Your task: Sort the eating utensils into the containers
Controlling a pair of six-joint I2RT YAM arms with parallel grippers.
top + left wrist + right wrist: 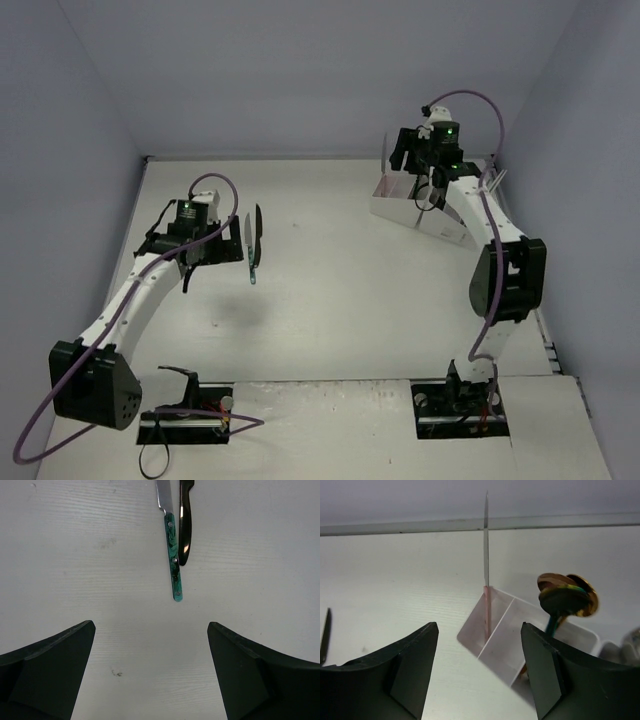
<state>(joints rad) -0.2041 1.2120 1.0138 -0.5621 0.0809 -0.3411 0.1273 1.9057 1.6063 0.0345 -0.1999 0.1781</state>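
The left gripper (pixel 228 250) hangs over the table (pixel 340 290) with its fingers wide apart and nothing between them. Two utensils lie just ahead of its tips: a black utensil (pixel 258 228) and a knife with a green handle (pixel 251 262), side by side. The right gripper (pixel 412 170) is at the far side, above the white container (pixel 400 212). One thin knife (pixel 385 155) stands up from the container's end, just beside this gripper.

From the left wrist, the two fingers (pixel 50 675) stand far apart over bare table. Straight ahead of the gap lies the green-handled knife (pixel 173 560), handle end nearest and silver blade pointing away. The black utensil (pixel 185 525) lies along its right side, touching or nearly so.

From the right wrist, the fingers (pixel 395 675) are apart with nothing gripped. Ahead of the gap is the container (pixel 495 645), two compartments plainly seen. One knife (pixel 486 550) stands upright in the left compartment. The next one holds three spoon bowls (pixel 570 587) bunched together, two gold and one dark in front. Farther right is blurred. One dark utensil tip (pixel 326 635) shows on the table beyond the left finger.
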